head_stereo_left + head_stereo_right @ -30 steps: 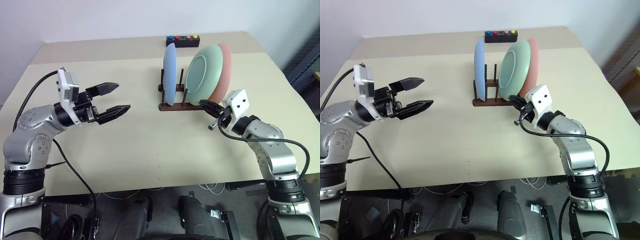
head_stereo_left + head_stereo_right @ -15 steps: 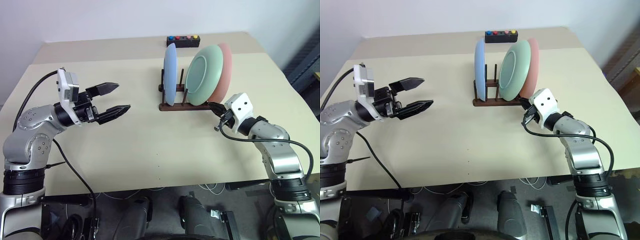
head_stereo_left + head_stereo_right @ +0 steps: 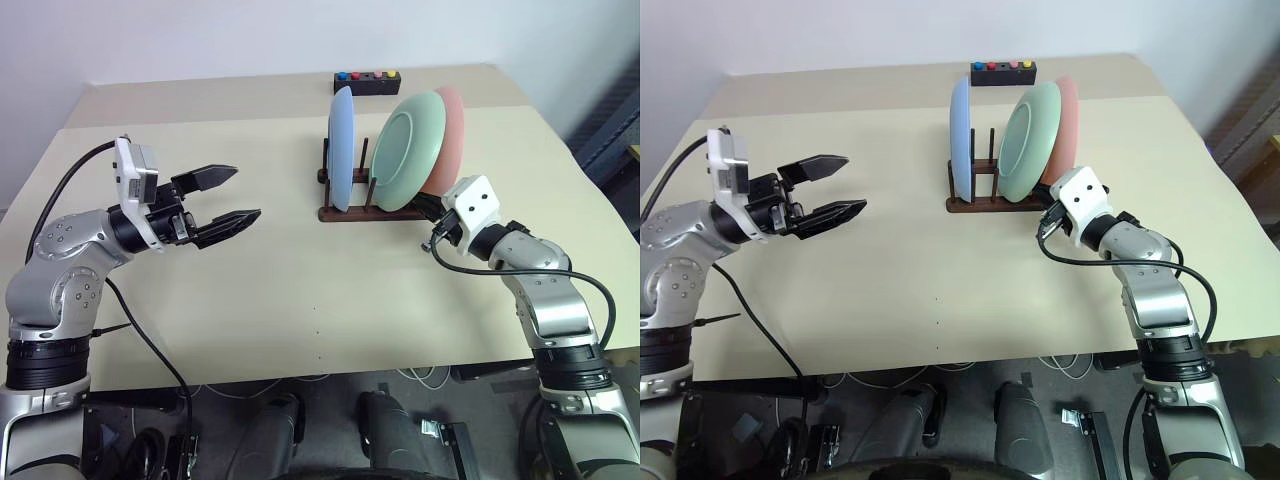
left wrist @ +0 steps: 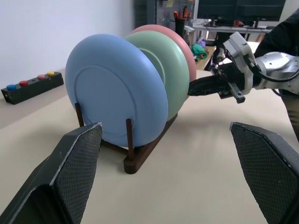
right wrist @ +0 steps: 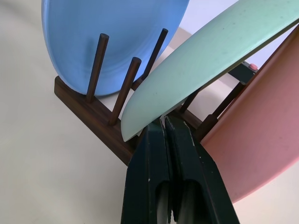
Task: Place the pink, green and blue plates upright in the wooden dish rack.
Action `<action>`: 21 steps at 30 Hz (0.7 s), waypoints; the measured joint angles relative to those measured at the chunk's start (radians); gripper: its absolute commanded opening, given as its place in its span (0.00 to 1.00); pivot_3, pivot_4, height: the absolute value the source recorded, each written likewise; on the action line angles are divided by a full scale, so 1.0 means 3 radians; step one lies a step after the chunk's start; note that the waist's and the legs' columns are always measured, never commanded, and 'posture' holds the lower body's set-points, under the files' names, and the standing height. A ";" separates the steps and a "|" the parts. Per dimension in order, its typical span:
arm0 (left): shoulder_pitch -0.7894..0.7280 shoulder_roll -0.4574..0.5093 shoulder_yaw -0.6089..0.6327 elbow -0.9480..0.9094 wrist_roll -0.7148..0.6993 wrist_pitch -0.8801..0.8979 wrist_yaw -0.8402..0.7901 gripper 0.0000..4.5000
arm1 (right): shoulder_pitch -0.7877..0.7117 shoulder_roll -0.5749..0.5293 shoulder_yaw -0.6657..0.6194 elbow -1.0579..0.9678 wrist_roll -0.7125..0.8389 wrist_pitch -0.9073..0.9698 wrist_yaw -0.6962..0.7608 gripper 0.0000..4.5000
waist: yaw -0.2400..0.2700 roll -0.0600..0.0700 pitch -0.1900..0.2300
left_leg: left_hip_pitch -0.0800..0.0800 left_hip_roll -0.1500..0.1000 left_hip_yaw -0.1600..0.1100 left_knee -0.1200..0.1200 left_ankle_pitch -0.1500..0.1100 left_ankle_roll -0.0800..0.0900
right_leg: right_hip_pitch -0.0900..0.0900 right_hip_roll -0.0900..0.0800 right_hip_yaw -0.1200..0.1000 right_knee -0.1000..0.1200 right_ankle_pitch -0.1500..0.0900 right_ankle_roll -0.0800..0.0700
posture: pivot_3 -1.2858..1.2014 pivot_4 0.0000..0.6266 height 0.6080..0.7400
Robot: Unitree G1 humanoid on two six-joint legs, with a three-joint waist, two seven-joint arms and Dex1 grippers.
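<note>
The wooden dish rack (image 3: 345, 213) stands at the table's far middle with all three plates in it. The blue plate (image 3: 340, 150) stands upright at its left end. The green plate (image 3: 410, 150) leans to the right against the pink plate (image 3: 452, 130), which also leans at the right end. My right gripper (image 3: 425, 205) is shut with nothing in it. Its tips (image 5: 163, 122) sit at the green plate's (image 5: 210, 60) lower rim, between it and the pink plate (image 5: 261, 140). My left gripper (image 3: 235, 195) hangs open and empty, well left of the rack.
A small black box with coloured buttons (image 3: 366, 80) lies behind the rack at the table's far edge. Bare tabletop (image 3: 300, 280) spreads between the two arms and in front of the rack.
My right hand has shifted slightly right and farther in, its shut tips closer under the green plate's lower rim. The left arm and the plates have kept still.
</note>
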 measured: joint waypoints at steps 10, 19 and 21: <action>-0.0002 -0.0001 0.0000 0.0000 0.0001 -0.0001 0.0002 1.00 | -0.0347 0.0030 0.0136 -0.0137 0.0000 0.0117 0.0001 0.01 | -0.0002 0.0000 0.0000 | 0.0000 0.0001 0.0000 0.0000 0.0000 0.0000 | -0.0001 0.0001 0.0000 0.0000 0.0000 0.0000 | 0.52 0.24 1.00; -0.0001 -0.0001 0.0001 0.0000 0.0001 -0.0001 0.0010 1.00 | -0.0432 0.0053 0.0187 -0.0141 0.0000 0.0158 0.0002 0.01 | -0.0004 0.0000 0.0000 | 0.0000 0.0001 0.0000 0.0001 0.0000 0.0000 | 0.0000 0.0001 0.0000 0.0000 0.0000 0.0000 | 0.52 0.24 1.00; -0.0001 -0.0001 0.0000 -0.0001 0.0001 -0.0001 0.0010 1.00 | -0.0443 0.0052 0.0183 -0.0141 0.0002 0.0167 0.0003 0.01 | -0.0004 0.0000 0.0000 | 0.0000 0.0000 0.0000 0.0001 0.0000 0.0000 | 0.0000 0.0001 0.0000 0.0000 0.0000 0.0000 | 0.52 0.24 1.00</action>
